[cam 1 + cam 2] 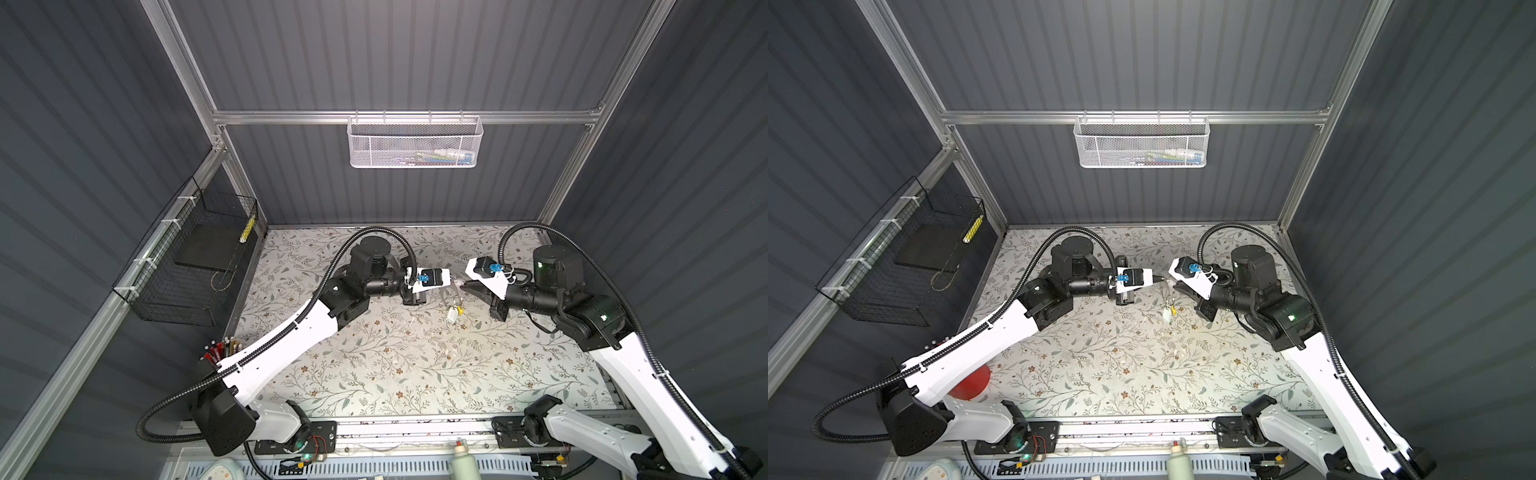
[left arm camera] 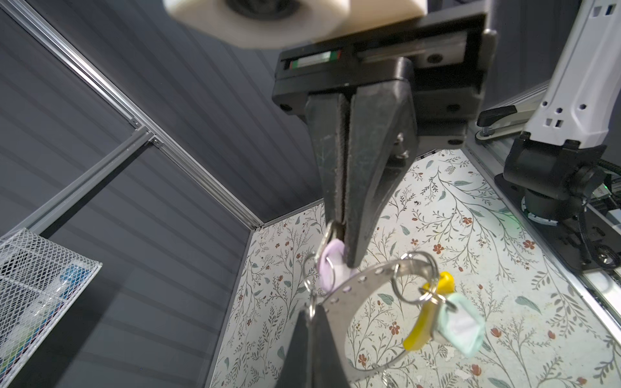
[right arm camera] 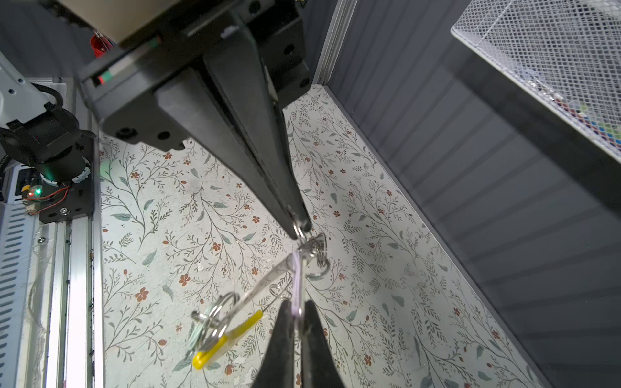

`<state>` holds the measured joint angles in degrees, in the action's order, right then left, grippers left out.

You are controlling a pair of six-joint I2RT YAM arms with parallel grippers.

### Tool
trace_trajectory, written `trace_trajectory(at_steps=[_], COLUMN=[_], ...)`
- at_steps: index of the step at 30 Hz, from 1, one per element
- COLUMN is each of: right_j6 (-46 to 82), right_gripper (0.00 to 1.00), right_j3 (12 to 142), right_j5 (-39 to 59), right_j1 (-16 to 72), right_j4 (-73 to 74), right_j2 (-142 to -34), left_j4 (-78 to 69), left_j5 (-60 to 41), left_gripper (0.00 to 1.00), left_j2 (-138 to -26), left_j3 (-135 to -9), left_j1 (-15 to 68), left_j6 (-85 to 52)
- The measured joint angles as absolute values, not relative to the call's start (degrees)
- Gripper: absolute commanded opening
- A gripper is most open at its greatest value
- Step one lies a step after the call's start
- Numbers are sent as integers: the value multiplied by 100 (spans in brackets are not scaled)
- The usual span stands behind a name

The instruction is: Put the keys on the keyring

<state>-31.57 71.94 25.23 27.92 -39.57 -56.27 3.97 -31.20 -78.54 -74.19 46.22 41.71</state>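
Keyring (image 2: 369, 275), a silvery perforated metal band curved into a loop, hangs over the floral desk (image 2: 470, 235) between both claws. Left claw is pressed onto a small wire ring at its end; right claw pinches the lilac tag (image 2: 331, 268). A yellow tag (image 2: 423, 322) and a mint tag (image 2: 457, 326) dangle from split rings.

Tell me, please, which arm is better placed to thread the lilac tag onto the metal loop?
Right, probably: the right fingers pinch the lilac plastic key tag beside the silvery perforated metal loop, which the left fingers hold up.
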Motion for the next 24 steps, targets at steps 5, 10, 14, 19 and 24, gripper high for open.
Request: trace_trajectory(at_steps=[5, 10, 14, 19, 24], right_j6=[-3203, -3232, -3310, -3350, -3350], right_gripper=[0, 0, 0, 0, 0], right_j3=[6818, 6674, 6674, 6676, 6674], right_j5=[2316, 2147, 2058, 2062, 2080], right_j1=[2792, 2825, 2873, 2882, 2886], right_j4=[-3918, -3828, -3868, -3885, -3879], right_j2=[-5356, -5194, -5225, -5374, -5415], left_j4=[381, 316, 145, -58, -392], left_j5=[-3232, -3454, -3623, -3865, -4027], left_gripper=[0, 0, 0, 0, 0], left_j2=[-7852, -7804, -7734, -7736, -7736], left_j3=[-7419, -7321, -7146, -7065, -6917], left_j1=[4593, 4565, 4521, 4462, 4416], left_j6=[4121, 4064, 4001, 3911, 3686])
